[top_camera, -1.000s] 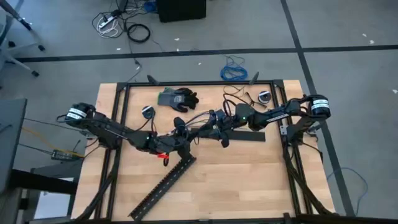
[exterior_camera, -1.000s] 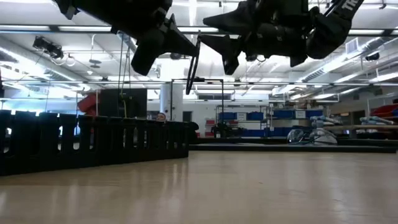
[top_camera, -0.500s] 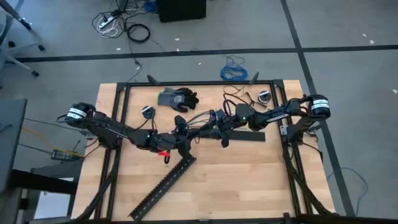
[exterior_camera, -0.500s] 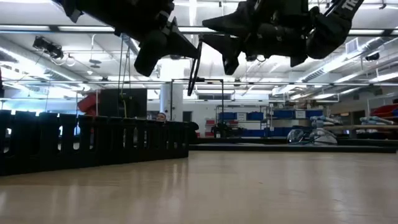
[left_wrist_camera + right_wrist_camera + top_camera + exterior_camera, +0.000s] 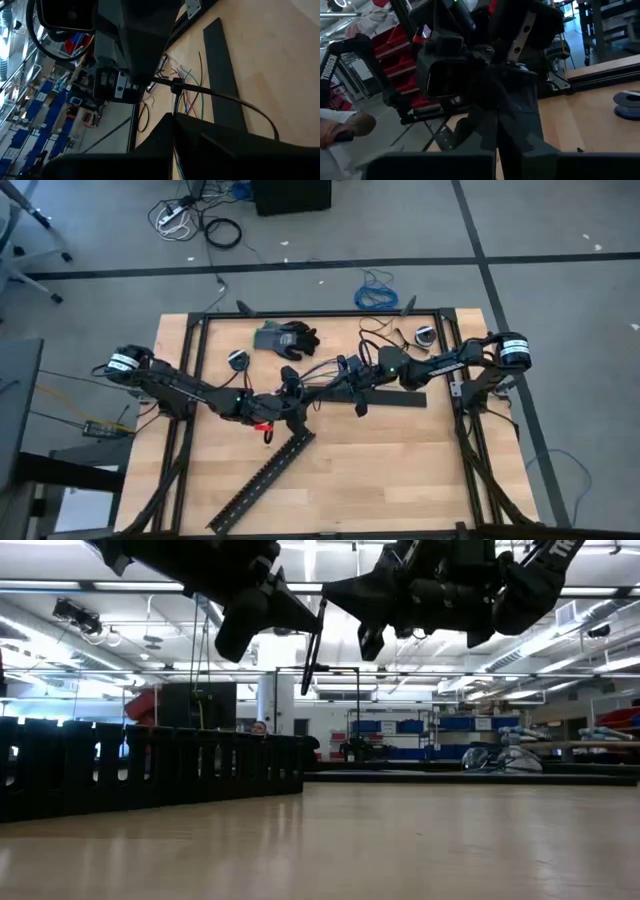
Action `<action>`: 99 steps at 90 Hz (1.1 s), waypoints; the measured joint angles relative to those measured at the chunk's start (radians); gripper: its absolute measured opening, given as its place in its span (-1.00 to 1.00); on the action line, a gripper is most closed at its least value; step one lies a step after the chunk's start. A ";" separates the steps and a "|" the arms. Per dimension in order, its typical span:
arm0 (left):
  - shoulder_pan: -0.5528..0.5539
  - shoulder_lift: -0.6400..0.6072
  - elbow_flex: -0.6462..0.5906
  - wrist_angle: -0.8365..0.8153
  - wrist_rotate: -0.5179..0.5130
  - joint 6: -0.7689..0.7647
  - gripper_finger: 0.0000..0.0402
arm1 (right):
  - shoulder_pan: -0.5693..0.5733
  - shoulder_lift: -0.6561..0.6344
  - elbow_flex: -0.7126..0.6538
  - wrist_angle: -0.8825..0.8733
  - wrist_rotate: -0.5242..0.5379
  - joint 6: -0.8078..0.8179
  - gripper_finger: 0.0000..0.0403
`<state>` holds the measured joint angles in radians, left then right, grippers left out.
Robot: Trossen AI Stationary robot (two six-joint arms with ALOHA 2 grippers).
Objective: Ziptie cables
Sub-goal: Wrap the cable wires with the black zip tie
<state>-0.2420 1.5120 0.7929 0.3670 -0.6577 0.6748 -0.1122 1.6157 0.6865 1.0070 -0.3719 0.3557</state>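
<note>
Both grippers, left gripper [image 5: 291, 408] and right gripper [image 5: 347, 380], meet above the slotted strip [image 5: 262, 473], the left one holding the cables, with the zip tie [image 5: 220, 97] looped around them and its end at the right one.

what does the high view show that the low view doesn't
Only the high view shows the dark glove, the blue coiled cable on the floor and the flat black strip under the right arm. Only the low view shows the room behind the table: ceiling lights and blue shelving. Both show the left pincer and right pincer raised close together mid-table, plus the slotted black strip.
</note>
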 joint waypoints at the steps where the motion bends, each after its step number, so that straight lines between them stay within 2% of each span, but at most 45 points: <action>1: 0.000 0.000 0.000 -0.001 0.003 -0.002 -1.00 | -0.001 0.000 0.000 0.000 0.001 0.000 -1.00; 44: 0.000 0.009 0.000 -0.086 0.024 -0.080 -1.00 | -0.022 0.001 0.000 0.044 0.004 0.001 -1.00; 99: 0.000 0.035 0.000 -0.056 0.033 -0.077 -1.00 | -0.026 0.001 0.000 0.024 0.005 0.012 -1.00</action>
<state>-0.2420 1.5475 0.7925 0.3108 -0.6243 0.5981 -0.1387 1.6165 0.6865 1.0309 -0.3668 0.3679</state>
